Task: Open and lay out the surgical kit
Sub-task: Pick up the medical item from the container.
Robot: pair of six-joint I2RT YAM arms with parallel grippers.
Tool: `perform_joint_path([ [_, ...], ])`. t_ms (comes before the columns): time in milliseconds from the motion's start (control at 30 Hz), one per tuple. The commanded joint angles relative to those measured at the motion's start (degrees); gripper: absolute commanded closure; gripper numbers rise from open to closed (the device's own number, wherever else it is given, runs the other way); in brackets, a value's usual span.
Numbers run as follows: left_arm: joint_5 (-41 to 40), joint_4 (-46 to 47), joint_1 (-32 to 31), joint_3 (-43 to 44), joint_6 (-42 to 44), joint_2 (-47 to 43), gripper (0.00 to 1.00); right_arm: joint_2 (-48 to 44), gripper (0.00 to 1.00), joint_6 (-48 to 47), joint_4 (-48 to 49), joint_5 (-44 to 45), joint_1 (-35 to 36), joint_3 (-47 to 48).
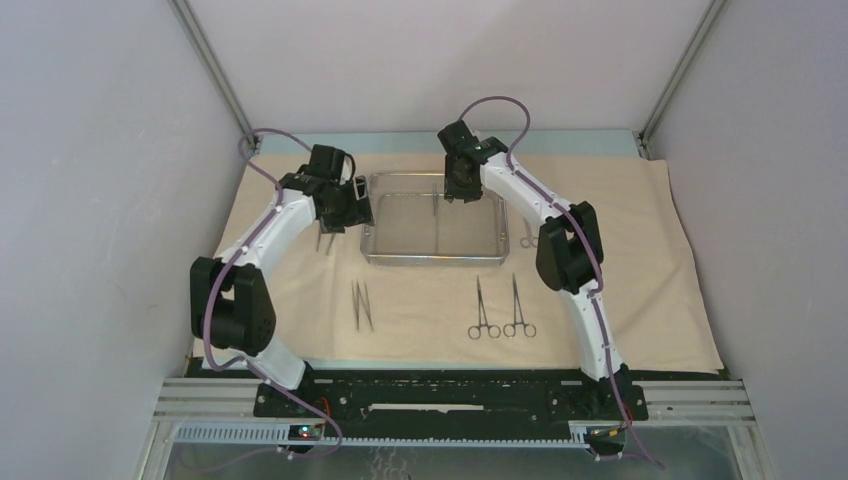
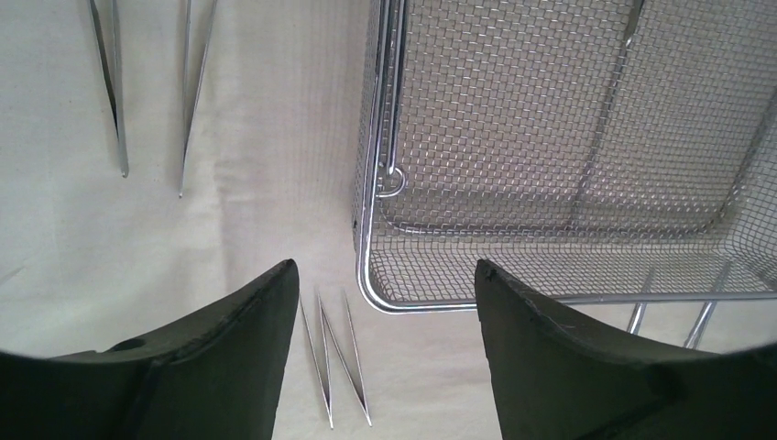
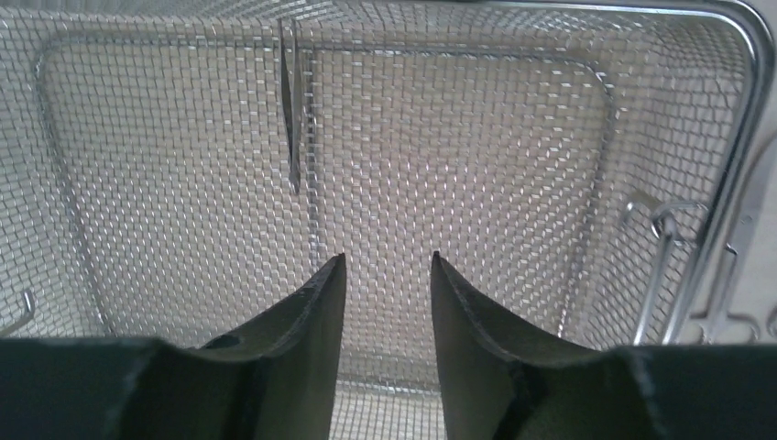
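The beige wrapping cloth point(image 1: 620, 290) lies spread flat. The steel mesh tray point(image 1: 372, 222) stands at its back centre. One slim steel instrument point(image 3: 290, 101) lies inside the tray. My right gripper point(image 3: 387, 261) hangs over the tray's mesh floor, open and empty; it also shows in the top view point(image 1: 462, 188). My left gripper point(image 2: 385, 270) is wide open and empty at the tray's left corner point(image 2: 376, 293), above tweezers point(image 2: 334, 357) on the cloth; it also shows in the top view point(image 1: 350, 212). More tweezers point(image 1: 361, 305) and two ring-handled forceps point(image 1: 500, 310) lie on the near cloth.
Another ring-handled instrument point(image 1: 527, 238) lies right of the tray, partly behind my right arm; it shows past the tray wall in the right wrist view point(image 3: 733, 302). Grey walls close in the left, right and back. A black rail point(image 1: 450, 395) runs along the near edge.
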Motion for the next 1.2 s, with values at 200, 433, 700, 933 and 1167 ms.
perform_joint_path([
  [200, 1.8, 6.1, -0.2, -5.6, -2.4, -6.3, 0.25, 7.6, 0.58, 0.1, 3.4, -1.5, 1.2, 9.0],
  [433, 1.8, 6.2, -0.2, -5.8, -1.7, -6.6, 0.25, 11.5, 0.52, 0.1, 6.0, -0.7, 3.1, 12.4],
  [700, 1.9, 6.2, -0.2, -6.1, -1.4, -6.9, 0.25, 14.8, 0.60, 0.7, 5.7, 3.6, 3.7, 14.0],
  [933, 2.0, 6.4, -0.2, -6.4, -1.4, -6.9, 0.25, 15.9, 0.68, 0.4, 5.9, 4.3, 4.1, 14.0],
  [1167, 1.9, 6.3, -0.2, -6.6, -1.5, -6.4, 0.25, 16.9, 0.72, 0.4, 5.9, 3.8, 4.5, 14.0],
])
